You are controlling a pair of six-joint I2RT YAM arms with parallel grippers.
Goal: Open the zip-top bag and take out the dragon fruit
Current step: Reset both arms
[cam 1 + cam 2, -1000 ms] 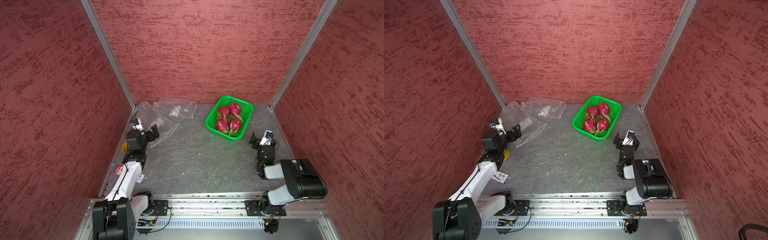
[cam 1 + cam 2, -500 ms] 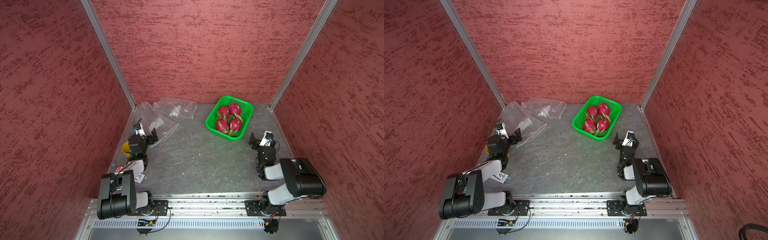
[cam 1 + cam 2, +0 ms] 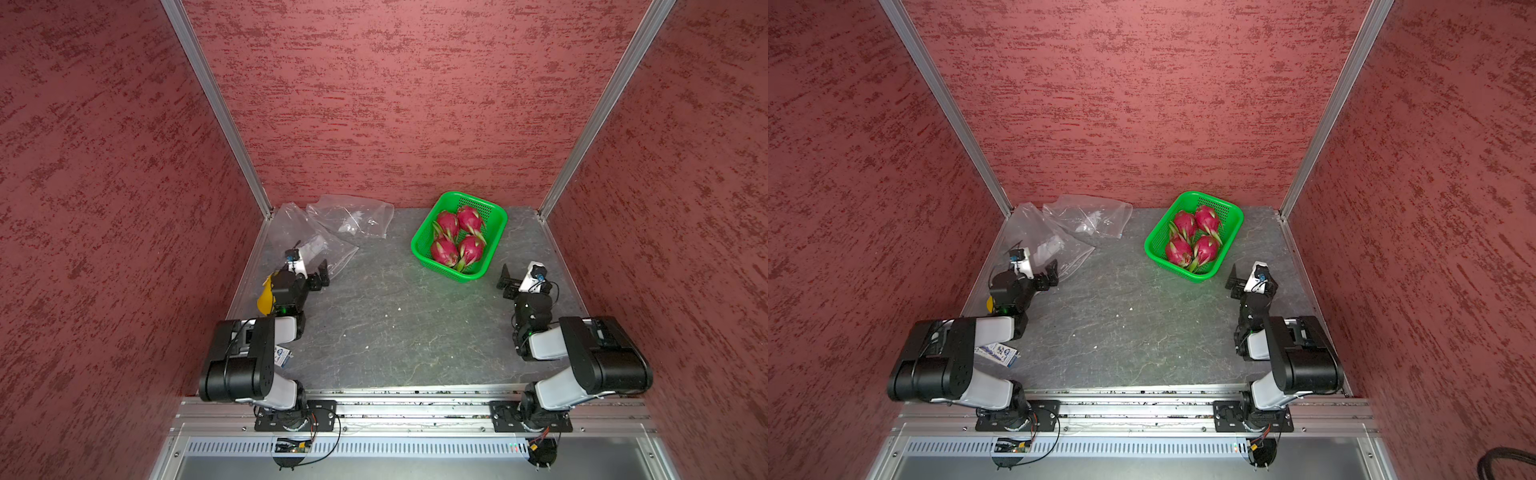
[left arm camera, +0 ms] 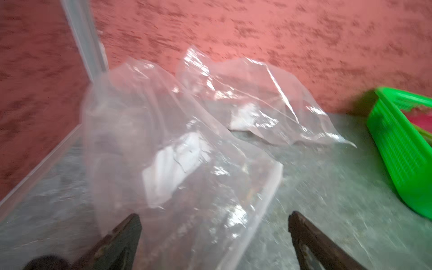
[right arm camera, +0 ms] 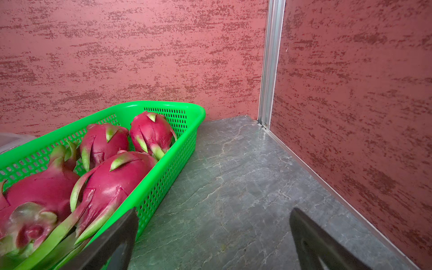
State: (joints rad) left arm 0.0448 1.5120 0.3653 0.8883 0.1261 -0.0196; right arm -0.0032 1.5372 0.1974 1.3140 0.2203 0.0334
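Observation:
Two clear zip-top bags lie crumpled at the back left, the nearer bag [image 3: 307, 245] [image 3: 1046, 245] [image 4: 163, 140] and the farther bag [image 3: 353, 216] [image 3: 1092, 216] [image 4: 257, 100]. Each shows only a white slip inside. Several magenta dragon fruit [image 3: 444, 251] [image 3: 1179, 251] [image 5: 112, 184] sit in a green basket [image 3: 496, 216] [image 3: 1235, 216] [image 5: 163, 168] at the back right. My left gripper [image 3: 313, 272] [image 3: 1044, 270] [image 4: 214, 219] stands open at the nearer bag's front edge, holding nothing. Beside the basket's near right corner my right gripper [image 3: 515, 276] [image 3: 1241, 276] [image 5: 214, 217] is open over bare table.
Red walls close in the left, back and right. A yellow object [image 3: 266, 297] lies by the left wall behind my left wrist. A blue-and-white packet [image 3: 282, 357] [image 3: 998, 353] lies under my left arm. An aluminium rail runs along the front.
My left arm has folded down toward its base, while its open gripper came down by the nearer bag's front edge. The right arm, bags and basket have not moved.

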